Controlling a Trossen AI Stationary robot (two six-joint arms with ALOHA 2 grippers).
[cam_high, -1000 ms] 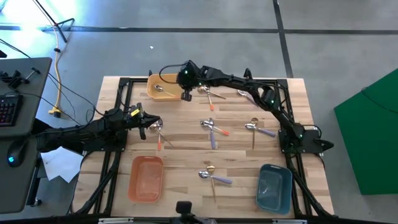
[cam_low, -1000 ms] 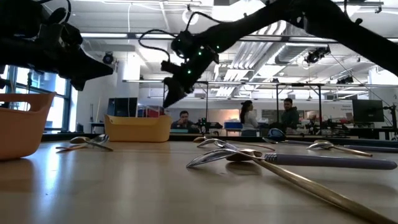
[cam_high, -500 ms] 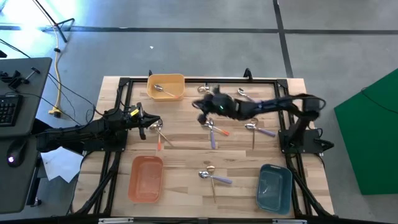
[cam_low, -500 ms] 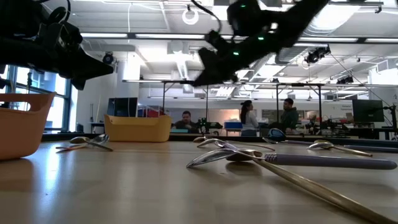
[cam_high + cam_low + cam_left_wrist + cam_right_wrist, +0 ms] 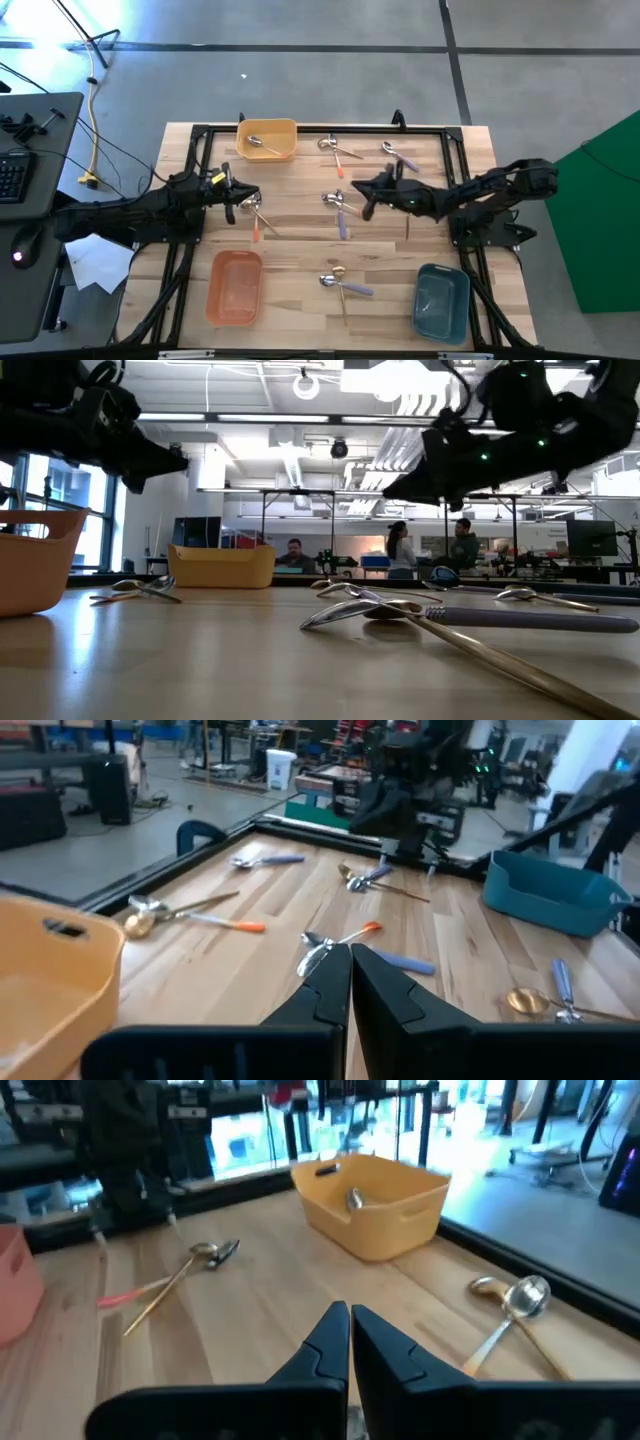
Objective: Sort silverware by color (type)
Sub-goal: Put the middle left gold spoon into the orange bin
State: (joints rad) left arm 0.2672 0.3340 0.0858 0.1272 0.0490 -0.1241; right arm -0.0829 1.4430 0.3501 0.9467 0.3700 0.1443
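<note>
Small spoons lie flat on the wooden table in crossed pairs: a gold and a red-handled one (image 5: 256, 212) beside my left gripper (image 5: 231, 208), a red- and a blue-handled pair (image 5: 342, 207) just left of my right gripper (image 5: 364, 198), a gold and blue group (image 5: 341, 283) near the front, and others (image 5: 338, 150) at the far side. One spoon (image 5: 262, 142) lies in the yellow bin (image 5: 285, 128). Both grippers hover above the table, shut and empty, as the left wrist view (image 5: 350, 965) and the right wrist view (image 5: 350, 1325) show.
An orange bin (image 5: 235, 312) stands at the near left and a teal bin (image 5: 441, 320) at the near right. A blue-handled spoon (image 5: 428, 212) lies partly under my right arm. Black frame rails run along the table edges. People sit in the room beyond the table.
My right gripper has swung away from the yellow bin at the far left, travelling toward the table's right and near edge to the table's middle, while the arm folded back toward its base. The spoons on the table have stayed in place.
</note>
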